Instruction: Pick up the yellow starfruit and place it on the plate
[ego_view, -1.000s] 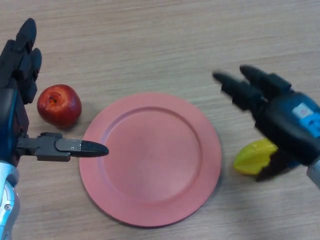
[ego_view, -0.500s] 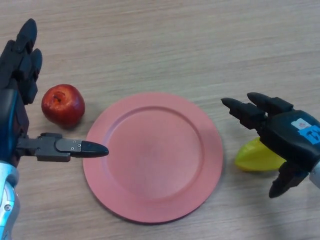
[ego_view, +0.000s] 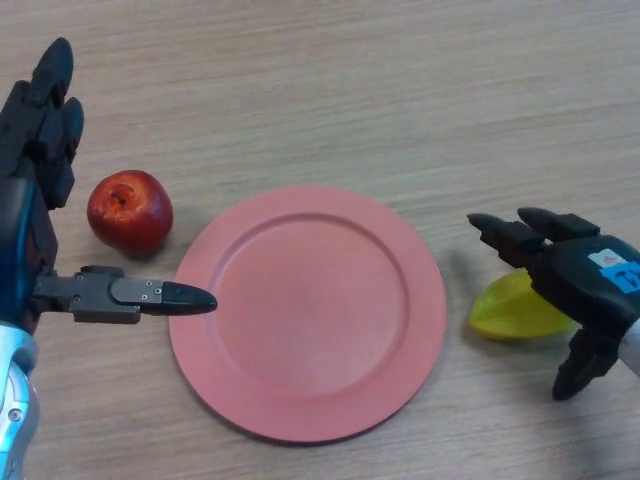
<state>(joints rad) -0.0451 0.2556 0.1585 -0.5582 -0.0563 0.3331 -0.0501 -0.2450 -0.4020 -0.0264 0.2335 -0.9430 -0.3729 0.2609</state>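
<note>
The yellow starfruit (ego_view: 510, 311) lies on the wooden table just right of the pink plate (ego_view: 308, 310). My right hand (ego_view: 580, 285) hovers over the fruit's right side, open, fingers pointing left above it and thumb hanging down at the lower right; it covers part of the fruit. My left hand (ego_view: 40, 200) stays open at the left edge, fingers pointing up and thumb stretched right toward the plate's rim. The plate holds nothing.
A red apple (ego_view: 130, 211) sits on the table to the left of the plate, between the plate and my left hand. Bare wooden tabletop (ego_view: 330, 90) spreads behind the plate.
My right hand has dropped down and to the right, settling over the starfruit. The plate and apple have shifted slightly right in view. The left hand has not moved.
</note>
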